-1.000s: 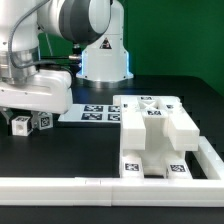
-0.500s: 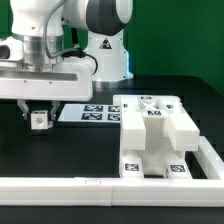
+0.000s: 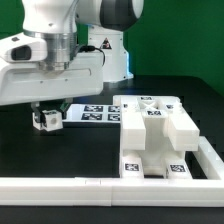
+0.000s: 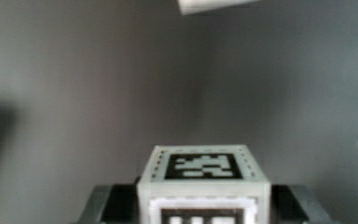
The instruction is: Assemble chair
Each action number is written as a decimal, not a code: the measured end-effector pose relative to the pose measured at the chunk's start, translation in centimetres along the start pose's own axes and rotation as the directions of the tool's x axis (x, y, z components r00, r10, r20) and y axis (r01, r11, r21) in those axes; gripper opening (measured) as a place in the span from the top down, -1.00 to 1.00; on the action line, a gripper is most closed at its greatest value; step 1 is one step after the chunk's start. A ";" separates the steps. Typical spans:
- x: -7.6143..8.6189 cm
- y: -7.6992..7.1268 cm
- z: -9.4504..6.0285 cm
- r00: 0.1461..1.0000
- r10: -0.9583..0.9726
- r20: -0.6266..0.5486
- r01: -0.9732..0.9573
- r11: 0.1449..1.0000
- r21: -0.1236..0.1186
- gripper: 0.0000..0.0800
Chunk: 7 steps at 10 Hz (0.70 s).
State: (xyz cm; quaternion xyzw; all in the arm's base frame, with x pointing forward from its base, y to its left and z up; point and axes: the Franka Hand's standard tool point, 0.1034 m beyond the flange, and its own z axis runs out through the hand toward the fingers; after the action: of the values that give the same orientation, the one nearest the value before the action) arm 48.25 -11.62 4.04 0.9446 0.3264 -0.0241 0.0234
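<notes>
My gripper (image 3: 45, 116) is shut on a small white chair post (image 3: 46, 121) with black-and-white tags and holds it just above the black table, at the exterior view's left. The wrist view shows the post (image 4: 202, 172) between both dark fingers (image 4: 119, 206), its tagged face turned to the camera. The partly joined chair body (image 3: 152, 135), a blocky white piece with several tags, lies at the exterior view's right, apart from the gripper.
The marker board (image 3: 92, 112) lies flat between the gripper and the chair body. A long low white rail (image 3: 90, 186) runs along the front and turns up the exterior view's right side. The robot's base (image 3: 105, 55) stands behind.
The arm has swung toward the exterior view's right, carrying the post along with it. The chair body has not moved.
</notes>
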 end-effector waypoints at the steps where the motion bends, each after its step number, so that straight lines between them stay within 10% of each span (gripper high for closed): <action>1: 0.0 -0.1 0.1 0.995 -0.098 -0.001 0.098 0.995 0.001 0.30; 7: -0.3 0.5 0.3 0.813 -0.580 0.042 0.581 0.814 -0.013 0.30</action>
State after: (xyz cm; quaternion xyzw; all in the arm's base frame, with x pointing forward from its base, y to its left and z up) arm 48.31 -12.20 3.81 0.7991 0.5988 -0.0428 0.0327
